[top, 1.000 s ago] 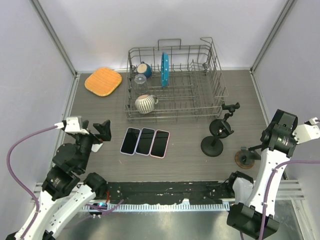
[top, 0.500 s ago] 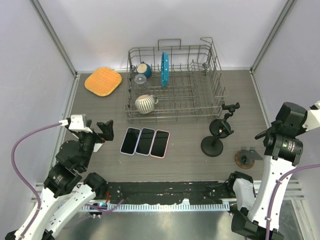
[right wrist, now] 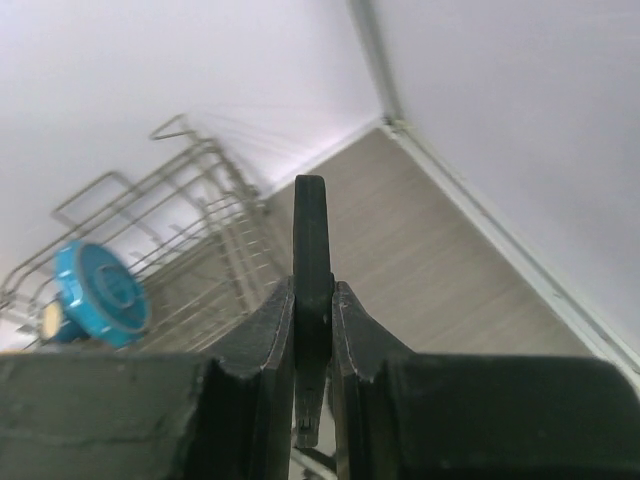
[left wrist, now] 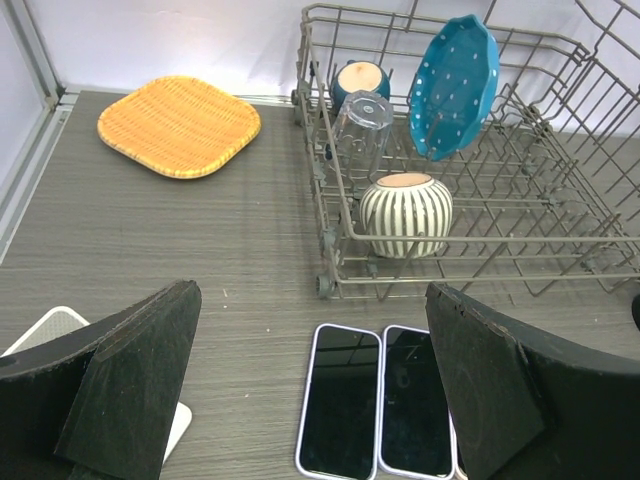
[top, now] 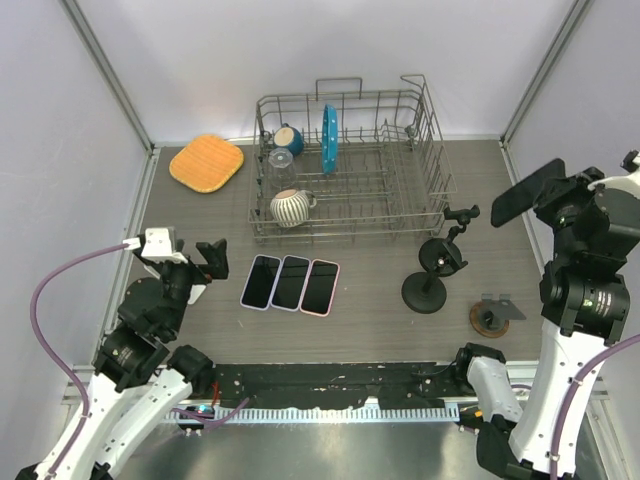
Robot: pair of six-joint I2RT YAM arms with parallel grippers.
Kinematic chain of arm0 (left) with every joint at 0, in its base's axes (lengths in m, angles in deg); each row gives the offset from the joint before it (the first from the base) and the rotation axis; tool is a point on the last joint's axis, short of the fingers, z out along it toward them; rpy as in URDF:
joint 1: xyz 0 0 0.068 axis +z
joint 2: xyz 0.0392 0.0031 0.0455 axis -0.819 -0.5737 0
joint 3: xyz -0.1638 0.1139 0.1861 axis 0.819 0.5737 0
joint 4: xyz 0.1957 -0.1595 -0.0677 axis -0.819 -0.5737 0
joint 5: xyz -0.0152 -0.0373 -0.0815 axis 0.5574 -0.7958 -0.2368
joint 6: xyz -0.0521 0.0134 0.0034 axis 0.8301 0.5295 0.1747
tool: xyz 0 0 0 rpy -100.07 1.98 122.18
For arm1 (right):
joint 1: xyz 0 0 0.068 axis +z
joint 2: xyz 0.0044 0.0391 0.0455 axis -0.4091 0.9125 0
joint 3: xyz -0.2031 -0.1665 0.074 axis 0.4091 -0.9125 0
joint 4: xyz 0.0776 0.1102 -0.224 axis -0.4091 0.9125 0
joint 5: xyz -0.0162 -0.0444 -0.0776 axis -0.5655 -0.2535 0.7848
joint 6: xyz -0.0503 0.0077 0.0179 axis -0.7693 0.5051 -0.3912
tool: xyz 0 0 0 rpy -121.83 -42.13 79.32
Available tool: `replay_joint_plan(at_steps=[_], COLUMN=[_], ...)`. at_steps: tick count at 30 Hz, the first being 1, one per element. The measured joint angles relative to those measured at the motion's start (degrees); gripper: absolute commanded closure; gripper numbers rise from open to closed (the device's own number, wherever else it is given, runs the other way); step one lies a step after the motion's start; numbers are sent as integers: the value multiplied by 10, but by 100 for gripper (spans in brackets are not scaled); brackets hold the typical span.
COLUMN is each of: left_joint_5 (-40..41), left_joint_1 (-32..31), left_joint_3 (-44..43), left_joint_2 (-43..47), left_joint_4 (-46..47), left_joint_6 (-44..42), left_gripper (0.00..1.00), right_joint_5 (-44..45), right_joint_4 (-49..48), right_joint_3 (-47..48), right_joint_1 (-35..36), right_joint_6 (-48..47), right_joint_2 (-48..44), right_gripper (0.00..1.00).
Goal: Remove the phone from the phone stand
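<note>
Holding the phone point(top: 518, 198) up in the air, the right end effector point(right wrist: 312, 305) is nearly closed, and its two fingers point(right wrist: 270, 330) press on the flat front and back of the phone. In the right wrist view the phone shows as a thin dark edge between them. It sticks out from the fingers, so the grip looks to be near one end.

The phone is high above the bench point(top: 380, 330) and well apart from the small phone stand point(top: 493, 315), which has nothing on it. The job looks far from done.

The left end effector point(left wrist: 318, 375) is wide open and has hold of nothing. It is well up in the air, to the side of three other phones point(top: 291, 284) lying flat in a row.

A phone like this is likely light, hard and stiff, so it will not bend. Its faces look smooth and may be slippery, and the glass could crack if it falls. A firm pinch on the flat sides, closer to the middle, would probably keep it from tipping.
</note>
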Motion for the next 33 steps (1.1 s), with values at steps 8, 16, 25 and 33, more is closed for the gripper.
replay_joint_plan(at_steps=[8,16,25,33], left_joint_5=[0,-9,-15,-14], left_joint_1=[28,74,91,91], left_joint_3=[9,15,16,20], left_joint_2=[-1,-14,-30,-30], left_joint_4=[11,24,27,27], left_joint_6=[0,0,0,0], left_gripper=[0,0,0,0], right_joint_5=[-198,-297,-254,-235], right_joint_4=[-48,-120,-210,-306], right_joint_3=[23,-51,-150,-276], right_joint_1=[9,85,376,463], right_joint_6=[27,84,108,161], right_joint_2=[46,68,122,172], right_gripper=[99,99,99,99])
